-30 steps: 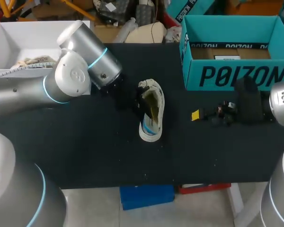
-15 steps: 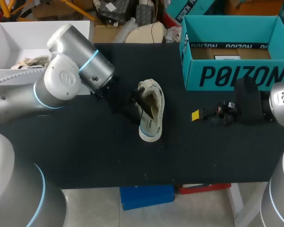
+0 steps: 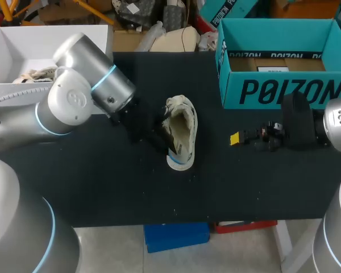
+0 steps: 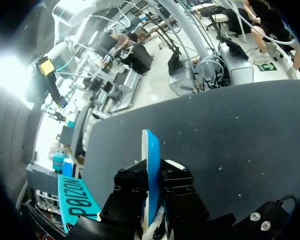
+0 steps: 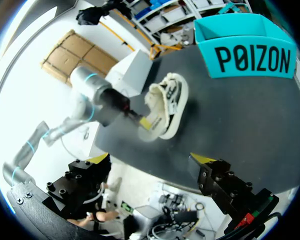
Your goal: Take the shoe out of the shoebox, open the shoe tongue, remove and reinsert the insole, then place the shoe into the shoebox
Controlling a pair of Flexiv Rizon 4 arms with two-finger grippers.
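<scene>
On a black desk (image 3: 102, 187), seen from above, a cream-white low-top shoe (image 3: 182, 132) lies out of its box near the middle. Its long axis runs from the near edge toward the far edge. The end with a touch of blue points to the near side, and the open beige interior faces up and slightly left. The left arm's gripper (image 4: 151, 175) meets the shoe from the left, across that long axis, at the nearer half of the opening. In the left wrist view its two black fingers are pressed together on a thin blue strip with a white edge (image 4: 151, 145), which stands on edge between them and pokes out ahead. I judge this strip to be the insole, so the step in hand looks like drawing it out or feeding it back; which of the two cannot be told. The right arm's gripper (image 3: 236, 139) hangs level with the shoe but well apart to its right, its yellow-tipped fingers spread wide and holding nothing. The left arm is therefore the one on the shoe. Farther back on the right stands the open teal cardboard shoebox (image 3: 284, 91), beyond the right gripper. An open white box (image 3: 23, 40) sits at the far left corner.
</scene>
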